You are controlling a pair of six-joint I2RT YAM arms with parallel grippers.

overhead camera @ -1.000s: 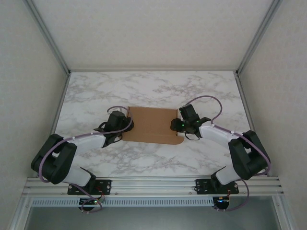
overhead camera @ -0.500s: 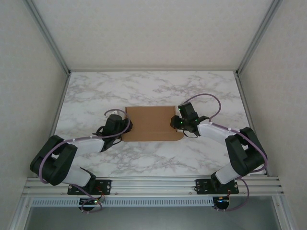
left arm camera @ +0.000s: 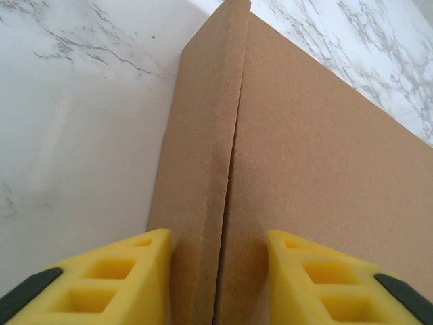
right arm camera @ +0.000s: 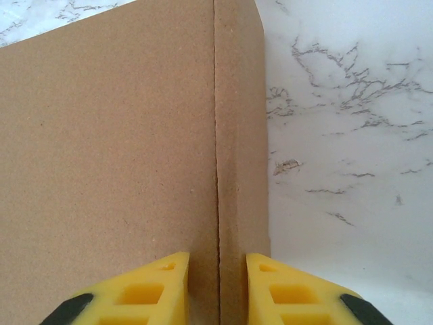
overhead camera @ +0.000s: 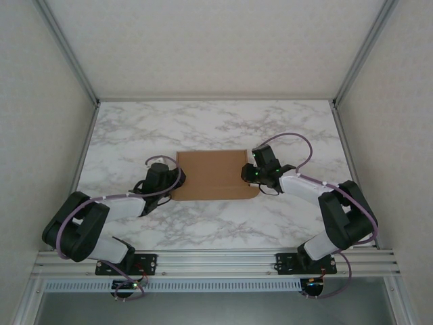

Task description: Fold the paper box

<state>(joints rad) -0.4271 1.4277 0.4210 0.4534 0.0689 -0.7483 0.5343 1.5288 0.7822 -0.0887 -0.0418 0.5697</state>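
Your box (overhead camera: 215,175) lies flat on the marble surface (overhead camera: 203,128), about midway between the two arms, with one set of fingers at each short end. Your left fingers (left arm camera: 135,271) are apart, one on either side of the crease (left arm camera: 230,162) that marks off the narrow side flap (left arm camera: 196,135). Your right fingers (right arm camera: 152,291) are apart too, straddling the matching crease (right arm camera: 216,135) at the other end. Whether any of them presses on the cardboard, I cannot tell.

Expect thin board: light, stiff across the panels, willing to bend only along the scored lines, and likely to slide on the smooth surface if you push from one end alone. Take hold of the narrow flaps by their outer edges and raise both ends together so the sheet does not skate. Squeeze gently, since a hard pinch would likely dent it.
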